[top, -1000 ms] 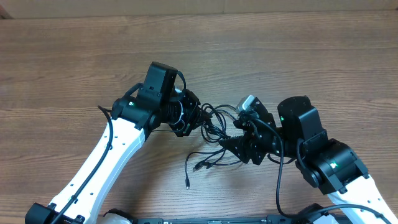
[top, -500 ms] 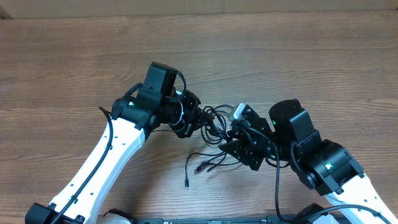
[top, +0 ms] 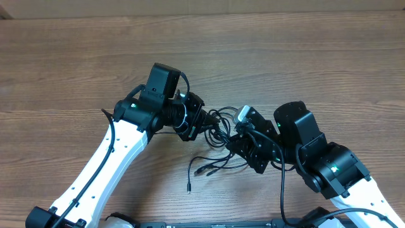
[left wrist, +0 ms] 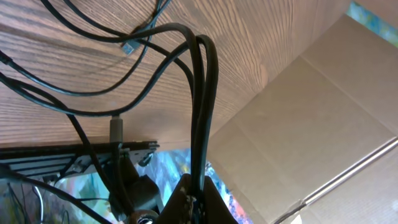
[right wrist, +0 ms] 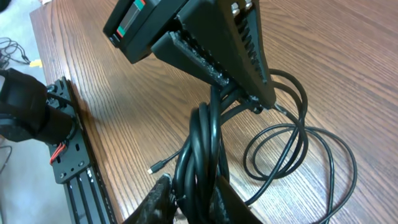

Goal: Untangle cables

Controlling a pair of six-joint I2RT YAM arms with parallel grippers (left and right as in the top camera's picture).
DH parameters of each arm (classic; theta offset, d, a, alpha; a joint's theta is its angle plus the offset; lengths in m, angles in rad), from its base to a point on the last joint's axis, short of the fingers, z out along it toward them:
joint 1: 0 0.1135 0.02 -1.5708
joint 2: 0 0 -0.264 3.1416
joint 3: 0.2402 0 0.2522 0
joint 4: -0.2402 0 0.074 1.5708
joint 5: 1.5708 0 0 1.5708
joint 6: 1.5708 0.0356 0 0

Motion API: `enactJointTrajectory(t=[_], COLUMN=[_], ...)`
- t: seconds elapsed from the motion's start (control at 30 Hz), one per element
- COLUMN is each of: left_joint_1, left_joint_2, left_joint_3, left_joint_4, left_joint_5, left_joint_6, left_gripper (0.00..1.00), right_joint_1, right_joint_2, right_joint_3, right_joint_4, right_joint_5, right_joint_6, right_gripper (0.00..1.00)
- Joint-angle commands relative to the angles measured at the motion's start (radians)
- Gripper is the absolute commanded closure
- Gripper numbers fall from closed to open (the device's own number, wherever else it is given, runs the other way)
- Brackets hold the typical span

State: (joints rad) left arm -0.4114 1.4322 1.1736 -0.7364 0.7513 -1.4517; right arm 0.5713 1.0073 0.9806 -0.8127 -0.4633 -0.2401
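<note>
The cables (top: 218, 123) are thin black cords, tangled between my two grippers in the middle of the table. Loose ends with small plugs (top: 202, 170) trail toward the front edge. My left gripper (top: 197, 123) is shut on two strands (left wrist: 202, 93) that run up from its jaws (left wrist: 195, 177) in the left wrist view. My right gripper (top: 231, 143) is closed round a thick bunch of strands (right wrist: 200, 149), pinched between its fingers (right wrist: 194, 180). The same bunch leads up into the left gripper (right wrist: 217, 56). Two loops (right wrist: 280, 140) hang in the air beside it.
A black slotted rail (right wrist: 68, 162) runs along the table's front edge (top: 209, 223). A cardboard wall (left wrist: 298, 124) stands behind the table. One small plug (right wrist: 155, 168) hangs in the air toward the rail. Both arms crowd the middle front of the wooden table (top: 316, 57).
My right gripper has stayed in the tangle and closed round the bunch of strands. The left arm has held still, still gripping.
</note>
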Motion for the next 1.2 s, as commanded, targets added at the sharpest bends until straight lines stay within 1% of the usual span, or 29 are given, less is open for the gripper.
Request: enactJointTrajectory(t=[0.0,0.07,0.17,0.2,0.47,0.6,0.63,0.67,0.77,0.8,0.87,0.93,1.07,1.17], left_joint_1=[0.006,0.006,0.006,0.006,0.006,0.006,0.006,0.006,0.006,0.007,0.008,0.01,0.025,0.035], left_joint_2=[-0.019,-0.019,-0.019,-0.019,-0.019,-0.019,-0.019,-0.019,-0.019,-0.019,-0.019,-0.019,-0.019,-0.022], left_joint_3=[0.015,0.015,0.015,0.015,0.015,0.015,0.015,0.015,0.015,0.015,0.015,0.015,0.015,0.015], left_joint_4=[0.0,0.0,0.0,0.0,-0.009,-0.009,-0.008,-0.008,-0.006,-0.001,0.018,0.035,0.037,0.039], left_joint_5=[0.039,0.039,0.033,0.031,0.007,-0.029,-0.039,-0.056,-0.127,-0.153,-0.192,-0.214,-0.216,-0.217], left_joint_6=[-0.038,-0.038,-0.038,-0.037,-0.031,0.031,0.048,0.071,0.139,0.171,0.252,0.323,0.384,0.452], left_gripper=[0.96,0.96,0.96,0.96,0.96,0.96,0.95,0.92,0.81,0.76,0.63,0.61,0.45,0.37], right_joint_1=[0.006,0.006,0.006,0.006,0.006,0.006,0.006,0.005,0.005,0.005,0.005,0.005,0.005,0.005], right_joint_2=[0.006,0.009,0.012,0.012,0.011,0.011,0.011,0.011,0.011,0.011,0.011,0.011,0.011,0.011], right_joint_3=[-0.008,-0.008,-0.008,-0.008,-0.007,-0.007,-0.007,-0.008,-0.007,-0.007,-0.007,-0.007,-0.007,-0.007], right_joint_4=[0.0,0.006,0.006,0.006,0.016,0.017,0.017,0.017,0.018,0.019,0.022,0.024,0.017,0.021], right_joint_5=[0.003,0.002,0.003,0.003,0.002,0.002,0.003,0.003,0.003,0.003,0.006,0.039,0.082,0.082], right_joint_6=[-0.004,-0.003,-0.004,-0.003,0.005,0.008,0.011,0.011,0.011,0.011,0.018,0.051,0.087,0.087], right_gripper=[0.8,0.82,0.89,0.96,0.96,0.96,0.96,0.96,0.96,0.96,0.96,0.96,0.96,0.96])
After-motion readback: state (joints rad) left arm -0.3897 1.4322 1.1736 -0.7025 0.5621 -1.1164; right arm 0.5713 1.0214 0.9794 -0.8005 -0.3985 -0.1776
